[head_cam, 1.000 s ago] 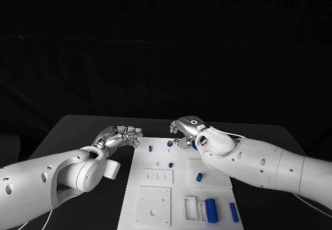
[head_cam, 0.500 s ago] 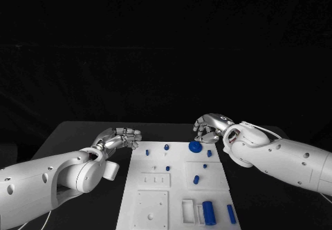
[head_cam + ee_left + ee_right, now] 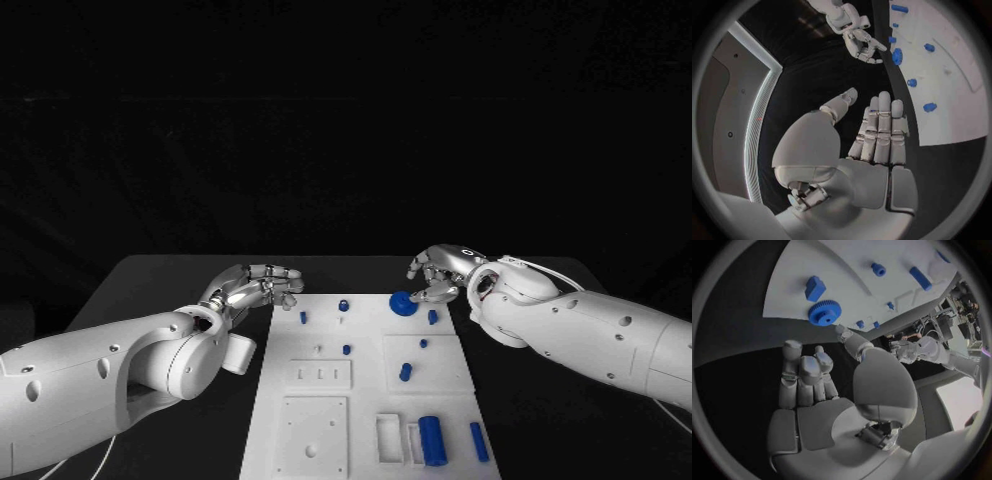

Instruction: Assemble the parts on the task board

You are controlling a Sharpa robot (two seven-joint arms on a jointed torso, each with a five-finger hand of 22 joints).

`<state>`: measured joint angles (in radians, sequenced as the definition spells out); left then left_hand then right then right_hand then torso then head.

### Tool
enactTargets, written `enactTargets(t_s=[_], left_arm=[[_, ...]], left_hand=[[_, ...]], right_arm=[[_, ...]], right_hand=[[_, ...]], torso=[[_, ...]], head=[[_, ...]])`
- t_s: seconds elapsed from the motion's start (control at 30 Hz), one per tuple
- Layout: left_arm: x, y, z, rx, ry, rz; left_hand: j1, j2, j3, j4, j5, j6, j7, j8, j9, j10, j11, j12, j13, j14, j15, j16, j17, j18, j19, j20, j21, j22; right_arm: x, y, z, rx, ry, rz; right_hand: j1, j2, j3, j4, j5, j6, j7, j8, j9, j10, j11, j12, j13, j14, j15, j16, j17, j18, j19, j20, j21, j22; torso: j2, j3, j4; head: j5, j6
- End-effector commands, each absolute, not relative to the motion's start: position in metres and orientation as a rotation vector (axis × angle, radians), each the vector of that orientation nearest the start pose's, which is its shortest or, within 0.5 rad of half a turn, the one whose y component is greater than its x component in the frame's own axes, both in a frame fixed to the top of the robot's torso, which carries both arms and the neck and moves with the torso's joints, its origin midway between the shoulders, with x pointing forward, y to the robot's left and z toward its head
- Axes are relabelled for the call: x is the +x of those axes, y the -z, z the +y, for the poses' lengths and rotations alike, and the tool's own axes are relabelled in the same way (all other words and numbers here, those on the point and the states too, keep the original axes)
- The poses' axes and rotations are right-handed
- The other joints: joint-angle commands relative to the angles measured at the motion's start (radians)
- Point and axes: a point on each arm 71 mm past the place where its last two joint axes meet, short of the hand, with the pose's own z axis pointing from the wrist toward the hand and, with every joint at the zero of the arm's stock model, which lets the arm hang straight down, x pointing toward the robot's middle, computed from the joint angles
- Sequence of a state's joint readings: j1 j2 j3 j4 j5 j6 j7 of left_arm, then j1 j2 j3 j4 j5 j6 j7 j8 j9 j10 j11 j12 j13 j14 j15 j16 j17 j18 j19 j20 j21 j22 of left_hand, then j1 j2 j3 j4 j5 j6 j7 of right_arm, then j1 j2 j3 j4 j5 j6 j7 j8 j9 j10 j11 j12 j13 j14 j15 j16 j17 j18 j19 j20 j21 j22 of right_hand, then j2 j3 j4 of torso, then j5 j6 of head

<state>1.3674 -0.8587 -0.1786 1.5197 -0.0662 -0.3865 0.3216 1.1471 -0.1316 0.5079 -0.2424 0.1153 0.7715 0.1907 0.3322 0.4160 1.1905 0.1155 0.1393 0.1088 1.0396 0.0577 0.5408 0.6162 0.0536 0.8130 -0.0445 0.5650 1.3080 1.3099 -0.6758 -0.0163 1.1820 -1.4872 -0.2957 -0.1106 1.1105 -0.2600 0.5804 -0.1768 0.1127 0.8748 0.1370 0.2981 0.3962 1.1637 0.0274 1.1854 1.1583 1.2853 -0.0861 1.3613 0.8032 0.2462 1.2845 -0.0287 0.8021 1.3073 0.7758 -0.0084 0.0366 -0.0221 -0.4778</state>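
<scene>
1. Head view: the white task board runs from the middle of the frame down to the bottom edge, on the black table. A blue gear lies at the board's upper right corner, with small blue pegs left of it and two long blue cylinders near the lower right. The right hand hangs just above and right of the gear, fingers bent, holding nothing I can make out. The left hand sits at the board's upper left edge, fingers nearly straight, holding nothing
2. Left wrist view: the left hand shows fingers side by side, pressed together and bare, beside the board. The gear and the right hand are in the upper part, close together; contact cannot be told
3. Right wrist view: the right hand has fingers bent, apart from the thumb, nothing between them. The gear lies flat at the board's edge, clear of the fingertips, a blue block just beside it
</scene>
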Motion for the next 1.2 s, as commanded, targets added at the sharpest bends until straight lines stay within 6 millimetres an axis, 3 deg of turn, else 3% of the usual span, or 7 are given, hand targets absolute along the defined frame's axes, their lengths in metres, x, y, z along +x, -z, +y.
enactTargets(t_s=[0.03,0.2,0.37,0.5,0.97,1.1,1.2], left_arm=[[0.502,0.149,0.220,-0.975,1.384,1.468],[0.502,0.149,0.220,-0.974,1.388,1.470],[0.502,0.149,0.220,-0.973,1.389,1.470],[0.502,0.149,0.220,-0.973,1.389,1.471],[0.502,0.149,0.219,-0.973,1.393,1.474],[0.502,0.150,0.218,-0.972,1.394,1.476],[0.502,0.150,0.218,-0.972,1.394,1.478]], left_hand=[[-0.012,0.001,0.001,-0.006,-0.004,0.004,0.005,-0.004,-0.001,-0.006,0.002,0.005,0.001,0.004,-0.004,-0.006,0.002,0.009,-0.004,-0.001,0.006,0.017],[-0.013,0.002,0.002,-0.008,-0.004,0.003,0.005,-0.005,-0.002,-0.026,0.010,0.001,0.001,0.005,-0.005,-0.008,0.005,0.009,-0.004,-0.002,0.008,0.016],[-0.014,0.004,0.002,-0.010,-0.004,0.004,0.004,-0.004,-0.002,-0.040,0.015,-0.001,0.000,0.005,-0.005,-0.009,0.007,0.008,-0.005,-0.002,0.009,0.016],[-0.015,0.004,0.003,-0.010,-0.004,0.004,0.005,-0.005,-0.002,-0.048,0.018,-0.002,0.000,0.005,-0.005,-0.010,0.008,0.008,-0.005,-0.002,0.010,0.016],[-0.016,0.004,0.004,-0.012,-0.003,0.004,0.005,-0.005,-0.003,-0.074,0.028,-0.008,-0.002,0.005,-0.004,-0.013,0.012,0.008,-0.007,-0.002,0.011,0.015],[-0.017,0.003,0.004,-0.012,-0.003,0.003,0.005,-0.005,-0.003,-0.077,0.029,-0.008,-0.002,0.005,-0.004,-0.014,0.013,0.008,-0.007,-0.001,0.011,0.015],[-0.017,0.003,0.004,-0.012,-0.003,0.002,0.005,-0.005,-0.003,-0.077,0.029,-0.008,-0.002,0.005,-0.004,-0.014,0.013,0.008,-0.007,-0.001,0.011,0.015]], right_arm=[[0.568,0.142,-0.215,-0.145,-0.445,1.584],[0.570,0.148,-0.212,-0.146,-0.444,1.598],[0.570,0.152,-0.210,-0.157,-0.447,1.606],[0.571,0.155,-0.210,-0.156,-0.443,1.615],[0.573,0.164,-0.210,-0.156,-0.440,1.642],[0.573,0.166,-0.210,-0.151,-0.436,1.651],[0.574,0.169,-0.210,-0.149,-0.435,1.658]], right_hand=[[-0.014,-0.002,-0.011,-0.002,0.004,-0.013,0.009,-0.008,-0.003,0.014,0.004,0.044,0.042,-0.011,0.007,0.012,0.019,0.016,0.011,-0.029,0.019,0.027],[-0.018,0.003,-0.018,-0.006,0.009,-0.024,0.014,-0.014,-0.004,0.013,0.009,0.058,0.057,-0.015,0.012,0.017,0.034,0.016,0.004,-0.034,0.034,0.026],[-0.016,0.011,-0.019,-0.010,0.023,-0.018,0.014,-0.010,-0.002,0.030,0.009,0.079,0.078,-0.016,0.012,0.022,0.046,0.016,0.003,-0.039,0.048,0.026],[-0.020,0.014,-0.021,-0.010,0.027,-0.017,0.014,-0.009,-0.001,0.030,0.009,0.082,0.081,-0.017,0.012,0.023,0.051,0.016,0.001,-0.041,0.055,0.026],[-0.018,0.026,-0.016,-0.014,0.025,-0.013,0.012,-0.005,0.001,0.025,0.007,0.082,0.082,-0.019,0.011,0.021,0.060,0.016,-0.007,-0.041,0.066,0.025],[-0.018,0.036,-0.012,-0.014,0.019,-0.011,0.011,-0.004,0.001,0.024,0.007,0.082,0.082,-0.019,0.010,0.020,0.064,0.016,-0.010,-0.041,0.070,0.024],[-0.019,0.039,-0.010,-0.013,0.017,-0.011,0.011,-0.004,0.001,0.024,0.007,0.082,0.083,-0.019,0.010,0.019,0.065,0.016,-0.012,-0.040,0.071,0.024]], torso=[[0.001,0.0000,-0.0002],[0.001,-0.0024,0.0045],[0.000,-0.0043,0.0033],[-0.001,-0.0033,0.0010],[-0.001,-0.0027,0.0027],[-0.001,-0.0028,0.0031],[-0.001,-0.0030,0.0031]], head=[[0.000,-0.001],[0.004,-0.014],[0.003,-0.021],[0.006,-0.025],[0.012,-0.029],[0.004,-0.027],[0.009,-0.026]])
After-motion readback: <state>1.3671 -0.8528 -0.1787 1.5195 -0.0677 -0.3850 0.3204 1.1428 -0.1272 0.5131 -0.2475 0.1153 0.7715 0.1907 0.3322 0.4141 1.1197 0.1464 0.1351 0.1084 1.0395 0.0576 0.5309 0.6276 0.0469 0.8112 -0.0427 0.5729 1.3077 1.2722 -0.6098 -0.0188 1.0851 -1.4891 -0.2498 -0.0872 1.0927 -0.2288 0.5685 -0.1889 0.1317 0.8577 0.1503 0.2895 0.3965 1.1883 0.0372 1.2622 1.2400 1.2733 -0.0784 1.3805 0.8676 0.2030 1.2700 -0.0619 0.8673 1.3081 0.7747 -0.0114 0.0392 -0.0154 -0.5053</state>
